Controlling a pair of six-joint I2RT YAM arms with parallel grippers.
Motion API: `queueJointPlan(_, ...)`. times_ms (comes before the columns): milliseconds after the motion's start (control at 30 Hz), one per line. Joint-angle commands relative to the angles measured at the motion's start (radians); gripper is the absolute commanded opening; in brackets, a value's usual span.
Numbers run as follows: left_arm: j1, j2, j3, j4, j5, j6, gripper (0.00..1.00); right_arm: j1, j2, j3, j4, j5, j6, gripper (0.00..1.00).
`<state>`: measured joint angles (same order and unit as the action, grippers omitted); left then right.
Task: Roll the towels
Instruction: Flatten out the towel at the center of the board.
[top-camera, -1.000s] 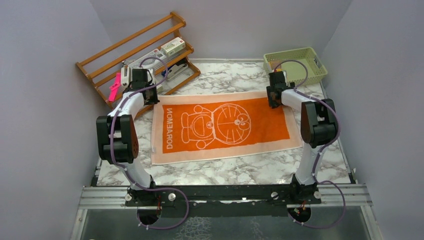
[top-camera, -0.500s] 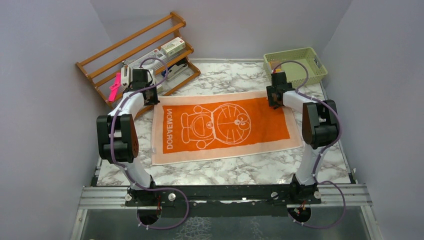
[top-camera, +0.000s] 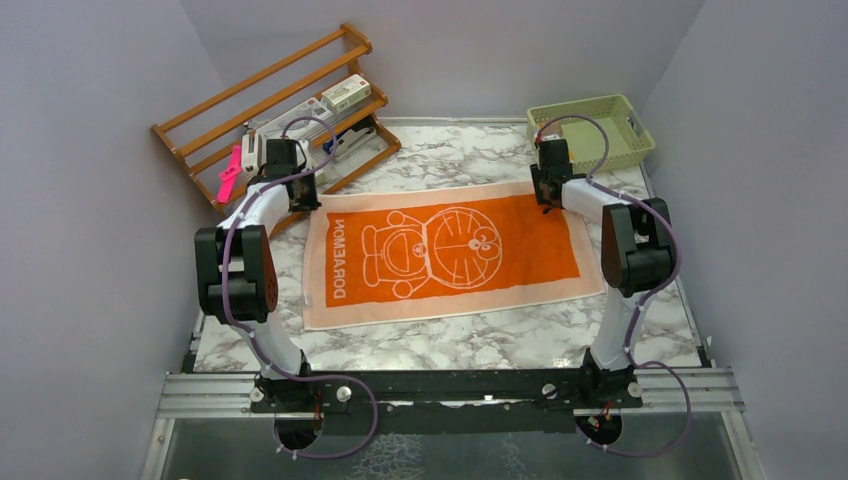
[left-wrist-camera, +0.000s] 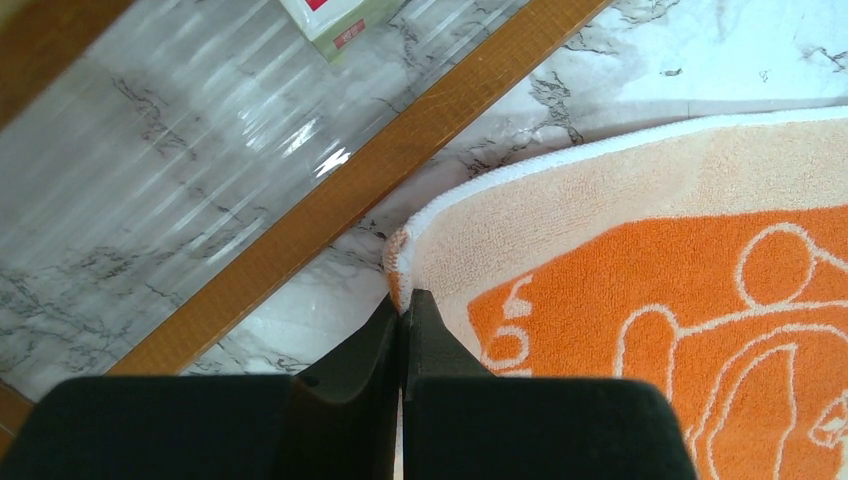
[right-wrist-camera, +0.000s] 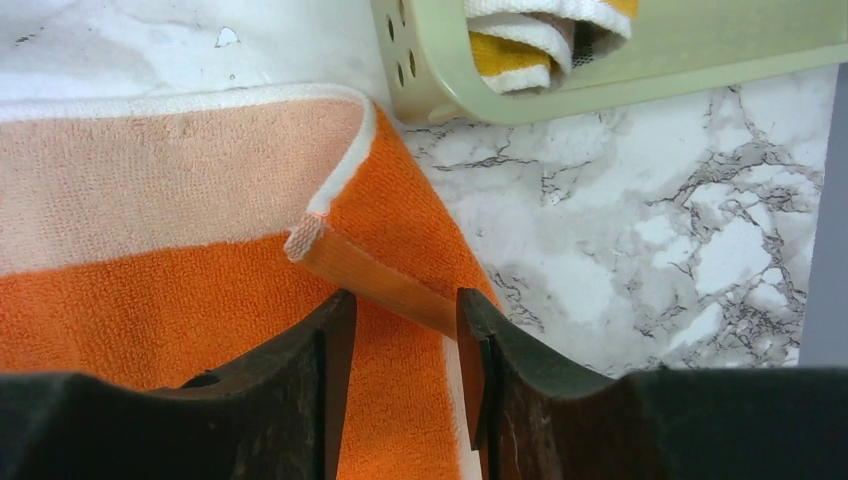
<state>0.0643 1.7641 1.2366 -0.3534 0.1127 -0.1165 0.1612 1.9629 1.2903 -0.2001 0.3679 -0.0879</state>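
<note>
Right end effector (right-wrist-camera: 400, 305) edged farther; wrist views show it spread astride orange towel's (right-wrist-camera: 150, 290) fold, left end effector (left-wrist-camera: 402, 300) seemingly pinching.

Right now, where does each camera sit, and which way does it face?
Top external: above and behind the bases, looking down on the marble table; both arms show, with the flat orange cartoon-print cloth towel.
Left wrist: looks down past the left gripper, pinching the towel's corner beside the wooden rack.
Right wrist: looks down past the right gripper, straddling a folded corner near the pale green plastic basket.
Shared: all three show the towel.
</note>
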Motion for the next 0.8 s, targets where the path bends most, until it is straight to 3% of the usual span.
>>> queueJointPlan(0,0.007,0.015,0.033,-0.009,0.036,0.012,0.00,0.004,0.033,0.017,0.061,-0.018,-0.015,0.41)
queueJointPlan(100,0.007,0.017,0.035,-0.010,0.038,0.011,0.00,0.004,0.052,0.031,0.063,-0.012,-0.016,0.40)
queueJointPlan(167,0.008,0.017,0.034,-0.011,0.038,0.013,0.00,0.004,0.060,0.037,0.066,-0.003,-0.018,0.34)
queueJointPlan(333,0.007,0.018,0.034,-0.013,0.038,0.016,0.00,0.004,0.054,0.029,0.086,0.028,-0.007,0.02)
queueJointPlan(767,0.007,-0.001,0.049,-0.011,0.037,0.025,0.00,-0.047,-0.184,-0.076,0.097,0.017,0.164,0.01)
